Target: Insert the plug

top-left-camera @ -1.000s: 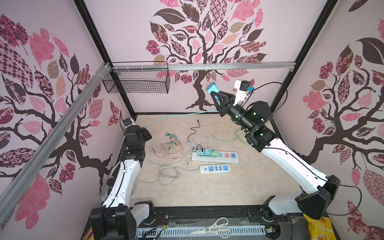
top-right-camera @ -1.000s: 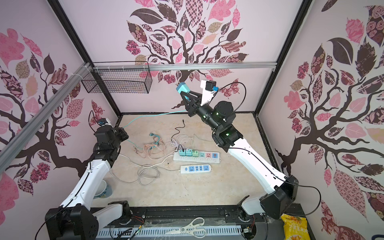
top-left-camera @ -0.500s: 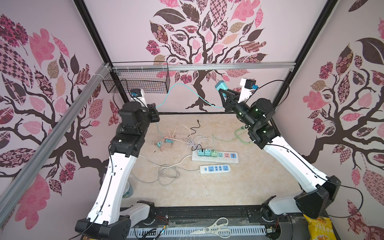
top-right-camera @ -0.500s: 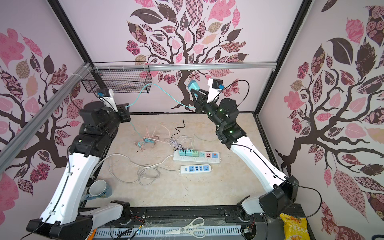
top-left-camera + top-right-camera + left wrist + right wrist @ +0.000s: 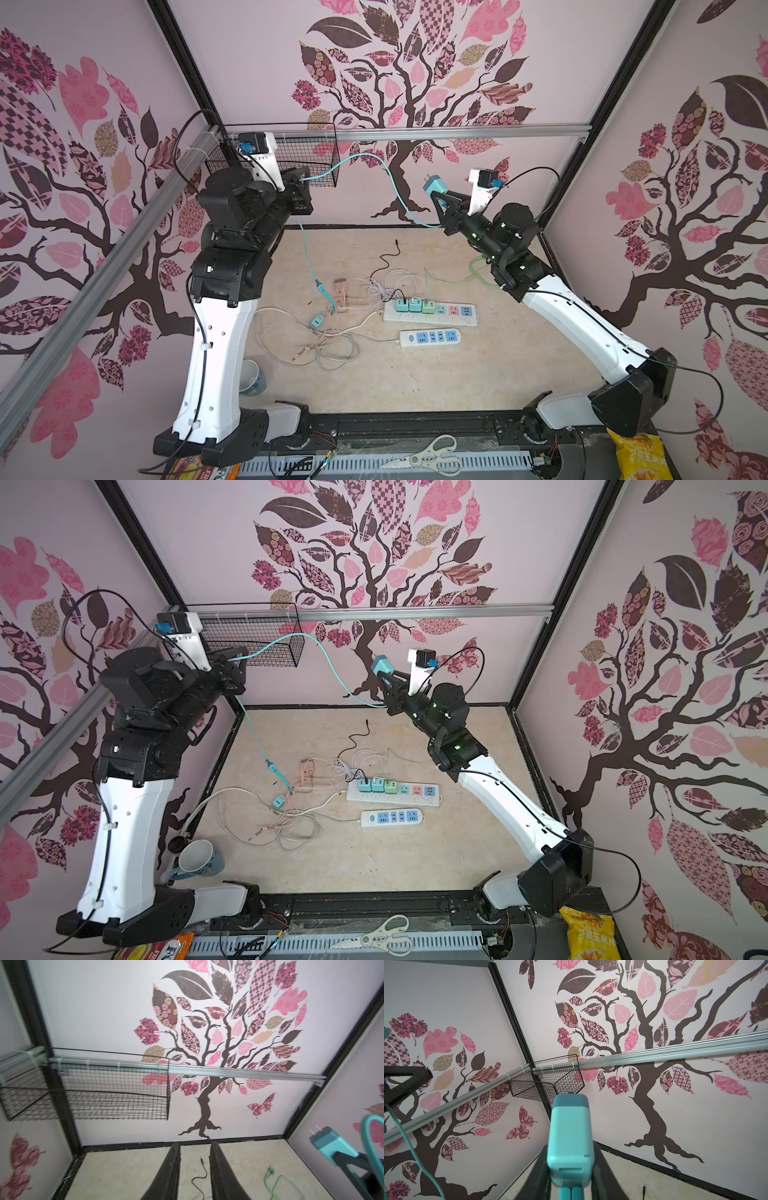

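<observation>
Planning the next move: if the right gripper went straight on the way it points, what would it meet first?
Probably the wire basket in the corner; the right gripper, holding the teal charger plug, aims there, though depth is unclear.

The beige tabletop (image 5: 436, 374) carries two power strips (image 5: 430, 314) (image 5: 431, 337), tangled cables (image 5: 324, 345), what seems a small teal connector (image 5: 317, 320), and a mug (image 5: 198, 860).

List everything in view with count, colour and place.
Charger plug: one, teal, raised in right gripper.
Cable: one, teal, strung between both grippers.
Long power strip: one, white, mid-floor, three plugs inserted.
Short power strip: one, white and blue, in front of it.
Loose cords: several, white, pink, black, green, on the floor.
Wire basket: one, black, back rail.
Mug: one, blue, by left base.
Scissors: one, grey, front edge.
Left gripper: raised, holding cable.
Right gripper: raised.
</observation>
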Controlling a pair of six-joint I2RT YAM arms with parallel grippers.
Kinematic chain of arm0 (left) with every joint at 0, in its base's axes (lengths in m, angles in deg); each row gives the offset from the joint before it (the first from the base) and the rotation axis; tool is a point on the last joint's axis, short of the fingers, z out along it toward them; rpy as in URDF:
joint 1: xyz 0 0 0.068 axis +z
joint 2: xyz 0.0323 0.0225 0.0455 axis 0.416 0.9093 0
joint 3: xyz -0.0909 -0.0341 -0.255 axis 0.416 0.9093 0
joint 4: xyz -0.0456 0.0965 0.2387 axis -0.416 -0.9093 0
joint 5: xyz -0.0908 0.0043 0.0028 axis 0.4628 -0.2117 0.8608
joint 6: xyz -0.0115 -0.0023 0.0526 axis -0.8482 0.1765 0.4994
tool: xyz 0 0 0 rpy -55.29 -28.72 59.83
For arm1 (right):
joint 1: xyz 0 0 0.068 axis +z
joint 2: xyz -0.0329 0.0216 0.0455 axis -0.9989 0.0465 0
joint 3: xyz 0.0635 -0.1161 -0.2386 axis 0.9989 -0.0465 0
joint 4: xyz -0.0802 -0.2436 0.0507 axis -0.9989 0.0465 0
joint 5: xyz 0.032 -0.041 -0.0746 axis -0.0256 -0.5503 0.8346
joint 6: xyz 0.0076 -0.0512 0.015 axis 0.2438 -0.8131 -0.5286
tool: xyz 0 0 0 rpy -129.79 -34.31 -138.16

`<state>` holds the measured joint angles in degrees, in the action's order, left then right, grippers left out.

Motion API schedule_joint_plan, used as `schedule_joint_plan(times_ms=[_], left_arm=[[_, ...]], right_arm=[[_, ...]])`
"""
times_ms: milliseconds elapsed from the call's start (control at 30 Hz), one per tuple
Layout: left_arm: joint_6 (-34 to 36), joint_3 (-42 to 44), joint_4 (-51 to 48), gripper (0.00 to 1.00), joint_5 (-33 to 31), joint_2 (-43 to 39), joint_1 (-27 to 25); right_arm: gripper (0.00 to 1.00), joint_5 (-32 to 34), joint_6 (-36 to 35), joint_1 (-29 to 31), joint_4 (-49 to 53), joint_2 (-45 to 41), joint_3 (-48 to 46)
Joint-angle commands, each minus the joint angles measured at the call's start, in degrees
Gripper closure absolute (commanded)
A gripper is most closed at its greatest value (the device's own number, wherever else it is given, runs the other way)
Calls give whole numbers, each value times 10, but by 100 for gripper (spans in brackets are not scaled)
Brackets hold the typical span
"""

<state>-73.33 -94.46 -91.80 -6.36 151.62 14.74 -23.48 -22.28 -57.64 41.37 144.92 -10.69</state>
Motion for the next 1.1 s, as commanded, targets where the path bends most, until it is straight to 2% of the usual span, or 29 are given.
schedule_joint_plan(times_ms=[0, 67, 167, 200, 233, 300, 367, 500, 667, 733, 900, 1067], left_arm=[[-44, -91, 19, 100, 160, 1, 0], [-40, -142, 36, 100, 171, 10, -1], [-6, -265, -8, 100, 122, 62, 11], [-13, -295, -17, 100, 128, 80, 28], [-41, -311, -12, 100, 161, 95, 62], [-96, -288, 16, 100, 212, 107, 113], [-127, -225, 50, 100, 235, 106, 131], [-160, -215, 64, 100, 283, 129, 131], [-207, -186, 136, 100, 326, 123, 127], [-205, -186, 142, 100, 329, 128, 109], [-149, -269, 115, 100, 320, 195, 5], [-177, -312, 204, 100, 313, 284, -97]], right_arm=[[100, -2, -7, -8, -3, -7, 6], [100, -5, -6, -10, -7, -7, 8], [100, -11, -2, -10, -13, -5, 16], [100, -13, -1, -11, -13, -5, 18], [100, -14, 0, -10, -13, -4, 18], [100, -15, 2, -10, -14, -4, 14], [100, -10, 1, -10, -13, -6, 7], [100, 5, -8, -11, 0, -11, 3], [100, 46, -20, -16, -2, -42, -33], [100, 46, -16, -28, 2, -58, -47], [100, 38, 7, -88, 2, -104, -87], [100, 36, 35, -188, 2, -154, -115]])
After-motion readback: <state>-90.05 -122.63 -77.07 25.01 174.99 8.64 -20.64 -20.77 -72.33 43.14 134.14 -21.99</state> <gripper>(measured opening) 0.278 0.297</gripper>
